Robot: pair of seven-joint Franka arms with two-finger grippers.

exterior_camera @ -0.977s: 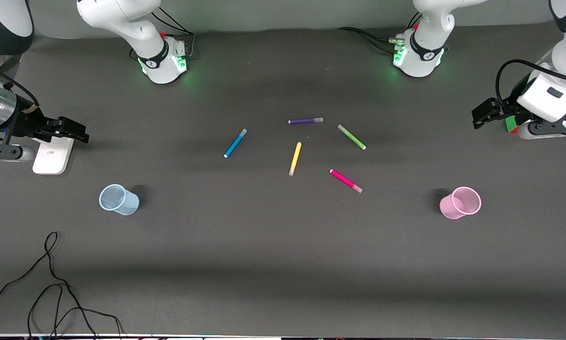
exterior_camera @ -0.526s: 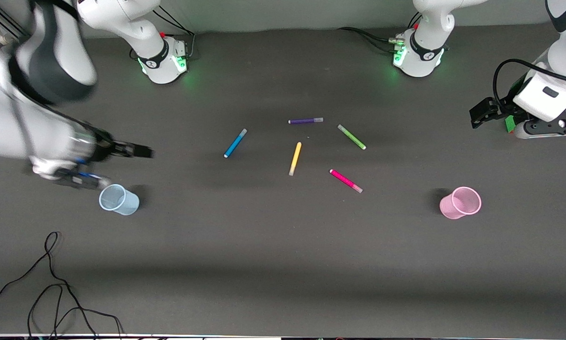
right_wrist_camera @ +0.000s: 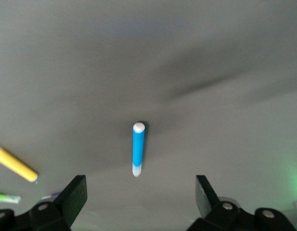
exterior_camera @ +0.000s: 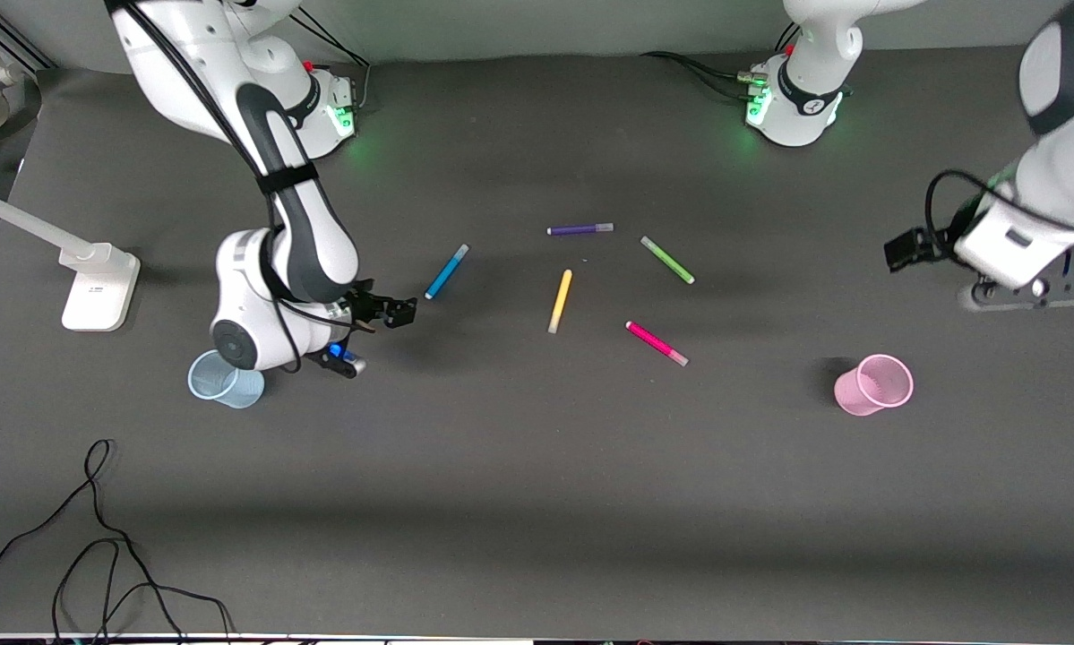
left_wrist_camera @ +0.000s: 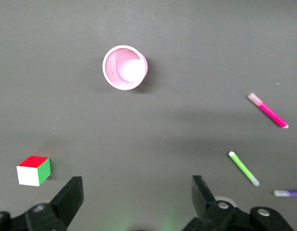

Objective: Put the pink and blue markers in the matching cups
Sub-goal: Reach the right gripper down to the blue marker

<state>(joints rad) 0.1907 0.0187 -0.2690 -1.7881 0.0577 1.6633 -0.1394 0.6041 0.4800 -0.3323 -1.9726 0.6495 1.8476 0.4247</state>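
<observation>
A dark table [exterior_camera: 537,502] is shown with five pens lying near its middle. The blue marker [exterior_camera: 447,271] is seen flat on the table, toward the right arm's end of the group; in the right wrist view it [right_wrist_camera: 138,148] lies between the two open fingers, untouched. The right gripper [exterior_camera: 398,312] is held low over the table just beside the blue marker's nearer end, its jaws set wide apart and empty. The blue cup [exterior_camera: 224,379] stands upright beside the right arm's wrist, nearer to the front camera than the marker and partly overlapped by the arm.

The pink marker [exterior_camera: 657,343] lies flat, nearest the front camera of the five pens, with its pale end toward the pink cup [exterior_camera: 873,385]. That cup stands upright and empty near the left arm's end of the table, well apart from the marker. In the left wrist view the pink cup [left_wrist_camera: 124,68] and pink marker [left_wrist_camera: 268,110] are both seen. The left gripper [exterior_camera: 906,248] is held over the table's edge region at the left arm's end, above the pink cup's side of the table; its jaws are spread wide with nothing between them.

A purple pen [exterior_camera: 580,229], a green pen [exterior_camera: 667,260] and a yellow pen [exterior_camera: 560,301] lie among the markers. A small coloured cube [left_wrist_camera: 33,170] rests under the left gripper. A white stand [exterior_camera: 98,287] and a black cable [exterior_camera: 98,537] are seen at the right arm's end.
</observation>
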